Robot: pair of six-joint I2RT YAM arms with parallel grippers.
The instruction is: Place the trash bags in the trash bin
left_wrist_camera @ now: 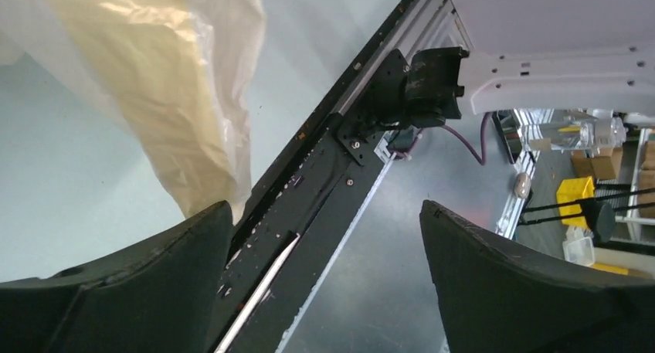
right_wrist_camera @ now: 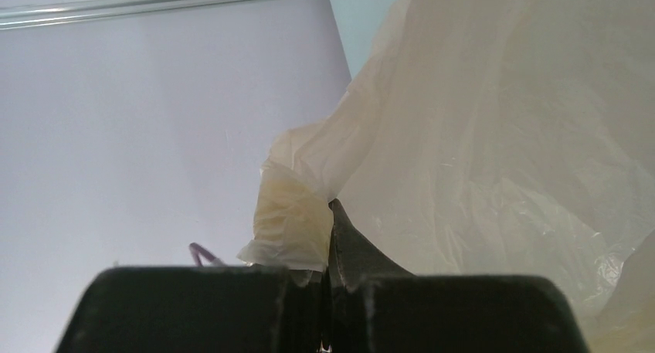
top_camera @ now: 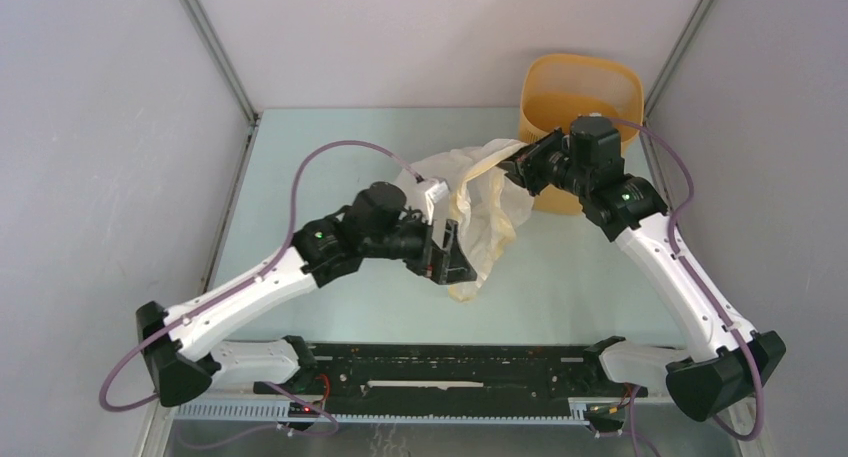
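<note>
The trash bag (top_camera: 480, 207), thin whitish plastic with a pale yellow band, hangs stretched over the table's middle. My right gripper (top_camera: 522, 165) is shut on its upper rim, just in front of the yellow-orange trash bin (top_camera: 580, 97) at the back right. In the right wrist view the bag (right_wrist_camera: 494, 152) fills the right side and a bunched fold sits pinched at my right gripper (right_wrist_camera: 330, 237). My left gripper (top_camera: 452, 262) is open and empty beside the bag's lower end. In the left wrist view the bag (left_wrist_camera: 162, 83) hangs at upper left, outside my left gripper (left_wrist_camera: 324, 237).
The black rail with the arm bases (top_camera: 450, 372) runs along the near edge. Grey walls enclose the pale green table (top_camera: 330, 147) on the left, back and right. A purple cable (top_camera: 320, 167) loops over the left arm. The bin stands in the back right corner.
</note>
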